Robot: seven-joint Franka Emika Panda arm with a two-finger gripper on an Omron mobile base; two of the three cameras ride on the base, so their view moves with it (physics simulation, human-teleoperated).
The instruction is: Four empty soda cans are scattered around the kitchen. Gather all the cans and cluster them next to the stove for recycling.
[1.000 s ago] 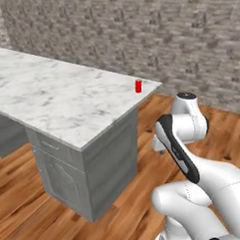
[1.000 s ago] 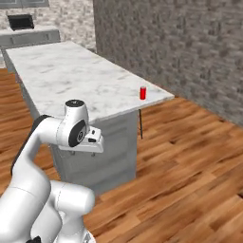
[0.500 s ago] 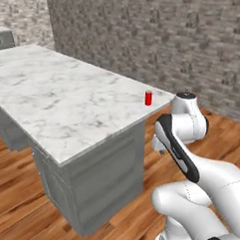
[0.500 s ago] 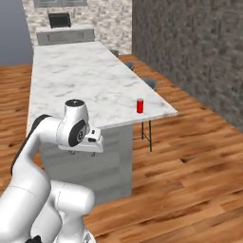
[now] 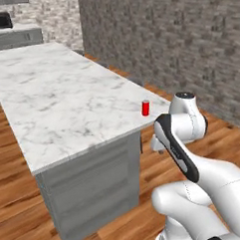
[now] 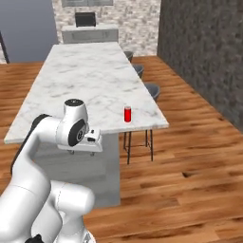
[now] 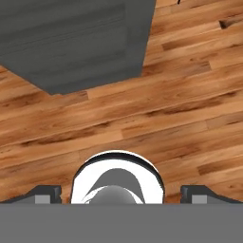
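A: One soda can [image 5: 146,107] stands upright close to the corner of the marble island counter [image 5: 61,100], near both edges, with nothing touching it.

B: And the gripper [image 7: 121,194]?

A: Tucked low beside the grey cabinet end [image 7: 71,42], pointing down at the wood floor [image 7: 190,104]. The finger tips [image 7: 45,193] sit wide apart, holding nothing.

B: What worries you?

A: The can's spot. It is small and light, I'd guess, so a sideways brush from the arm rising past the counter edge could tip it off onto the floor. The stools [image 6: 142,71] tucked along the far side also crowd that approach.
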